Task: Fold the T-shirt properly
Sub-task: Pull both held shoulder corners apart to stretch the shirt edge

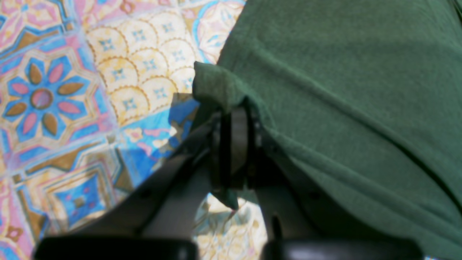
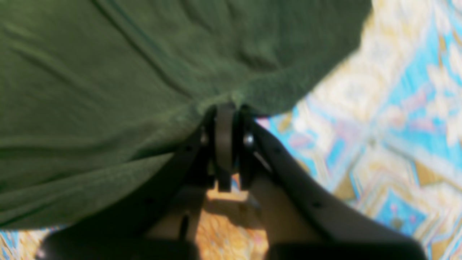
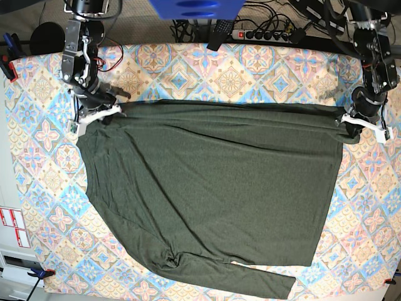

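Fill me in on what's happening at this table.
A two-armed robot is working on a dark green T-shirt spread over a patterned tablecloth. The left gripper and the right gripper are each shut on the shirt's far edge, one at each end, with that edge stretched between them. The rest of the shirt lies mostly flat, and one sleeve trails along the near edge. The far edge is partly folded over in a narrow band.

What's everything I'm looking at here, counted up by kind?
Robot hands: 2, the left hand and the right hand, each clamped on the cloth
T-shirt: 1, dark green
Patterned tablecloth: 1
Power strip: 1
Total: 5
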You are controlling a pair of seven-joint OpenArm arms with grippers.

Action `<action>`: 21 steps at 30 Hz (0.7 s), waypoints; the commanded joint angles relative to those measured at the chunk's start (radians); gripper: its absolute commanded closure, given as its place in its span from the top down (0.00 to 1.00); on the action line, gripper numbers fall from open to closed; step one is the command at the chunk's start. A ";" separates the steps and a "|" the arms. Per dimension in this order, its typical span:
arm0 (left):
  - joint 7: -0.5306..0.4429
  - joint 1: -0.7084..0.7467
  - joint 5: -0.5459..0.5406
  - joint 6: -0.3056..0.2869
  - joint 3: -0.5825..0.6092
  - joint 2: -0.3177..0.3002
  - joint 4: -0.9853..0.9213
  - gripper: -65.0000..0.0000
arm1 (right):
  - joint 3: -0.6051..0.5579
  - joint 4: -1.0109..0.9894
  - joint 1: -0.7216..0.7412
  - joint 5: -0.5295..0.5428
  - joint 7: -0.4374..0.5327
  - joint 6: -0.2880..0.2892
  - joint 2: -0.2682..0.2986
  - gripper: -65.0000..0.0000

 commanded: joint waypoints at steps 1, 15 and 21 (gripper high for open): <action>-0.026 -0.015 -0.004 -0.001 -0.007 -0.022 -0.001 0.00 | 0.004 0.019 0.016 0.003 0.027 0.003 0.010 0.00; -0.018 -0.004 -0.004 0.002 0.059 -0.026 -0.063 0.60 | -0.002 0.019 0.014 0.003 0.027 0.003 0.008 0.00; -0.018 0.051 -0.010 0.002 0.057 -0.040 -0.061 0.78 | -0.002 0.019 0.009 0.003 0.027 0.003 0.008 0.00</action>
